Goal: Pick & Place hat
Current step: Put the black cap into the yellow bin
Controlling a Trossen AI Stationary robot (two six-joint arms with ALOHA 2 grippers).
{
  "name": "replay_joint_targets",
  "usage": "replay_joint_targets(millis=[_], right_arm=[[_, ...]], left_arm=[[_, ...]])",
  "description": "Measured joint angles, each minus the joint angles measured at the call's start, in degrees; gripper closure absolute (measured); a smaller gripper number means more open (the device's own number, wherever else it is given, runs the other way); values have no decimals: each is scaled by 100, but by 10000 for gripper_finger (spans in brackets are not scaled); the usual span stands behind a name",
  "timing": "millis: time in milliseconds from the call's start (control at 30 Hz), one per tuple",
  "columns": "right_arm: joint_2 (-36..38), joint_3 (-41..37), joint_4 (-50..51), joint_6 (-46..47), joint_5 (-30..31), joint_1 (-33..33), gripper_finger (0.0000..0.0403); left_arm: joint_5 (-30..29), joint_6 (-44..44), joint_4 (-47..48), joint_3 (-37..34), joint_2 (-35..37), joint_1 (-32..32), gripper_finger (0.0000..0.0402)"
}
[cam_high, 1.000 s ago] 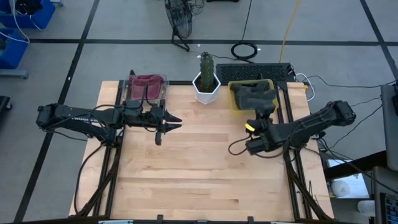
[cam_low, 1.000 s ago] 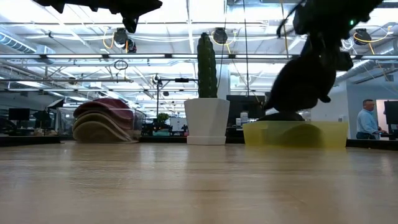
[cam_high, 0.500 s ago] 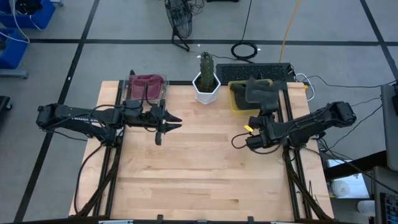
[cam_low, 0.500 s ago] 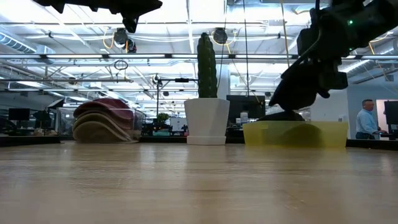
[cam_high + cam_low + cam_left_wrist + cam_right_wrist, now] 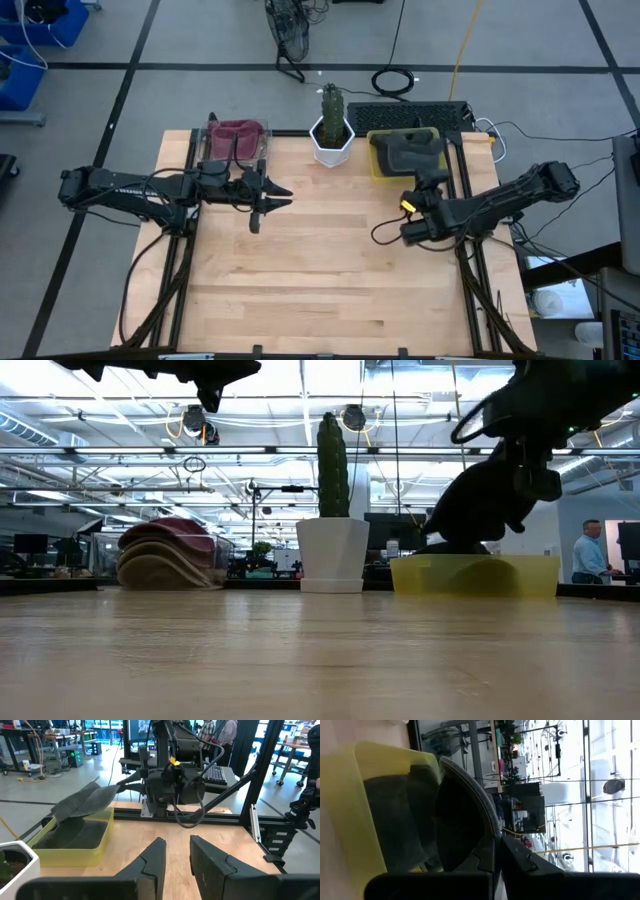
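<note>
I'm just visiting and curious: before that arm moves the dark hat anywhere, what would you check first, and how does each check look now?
1. Right gripper shut on the dark grey fabric hat: ok.
2. Hat lifted clear of the yellow plastic bin: not ok, it hangs over it.
3. Left gripper away from the bin: ok.
4. White pot with green cactus upright beside the bin: ok.
5. Clear tray of maroon hats free to receive: cannot tell.

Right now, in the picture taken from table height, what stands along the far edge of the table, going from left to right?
Stack of dark red and tan hats → white pot holding a tall green cactus → translucent yellow bin, above which the right gripper holds a dark grey hat.
</note>
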State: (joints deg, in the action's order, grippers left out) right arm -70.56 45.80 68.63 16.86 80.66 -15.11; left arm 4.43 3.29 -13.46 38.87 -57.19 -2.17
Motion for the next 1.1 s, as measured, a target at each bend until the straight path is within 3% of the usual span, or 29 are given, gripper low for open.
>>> replay_joint_targets(millis=[167,600,900,1100], right_arm=[[8,-274,-1322,-1256,-2,124,399],[8,-1606,-5964,-5464,-864,1229,399],[716,-1891,-8038,-6804,-880,1582,399],[1278,-2235,-8472,-7339,-1046,1582,399]], left_arm=[[-2,0,-8,0,0,0,311],[-2,-54,-10,0,0,0,311],[-4,-33,32,0,0,0,311],[-4,16,38,0,0,0,311]])
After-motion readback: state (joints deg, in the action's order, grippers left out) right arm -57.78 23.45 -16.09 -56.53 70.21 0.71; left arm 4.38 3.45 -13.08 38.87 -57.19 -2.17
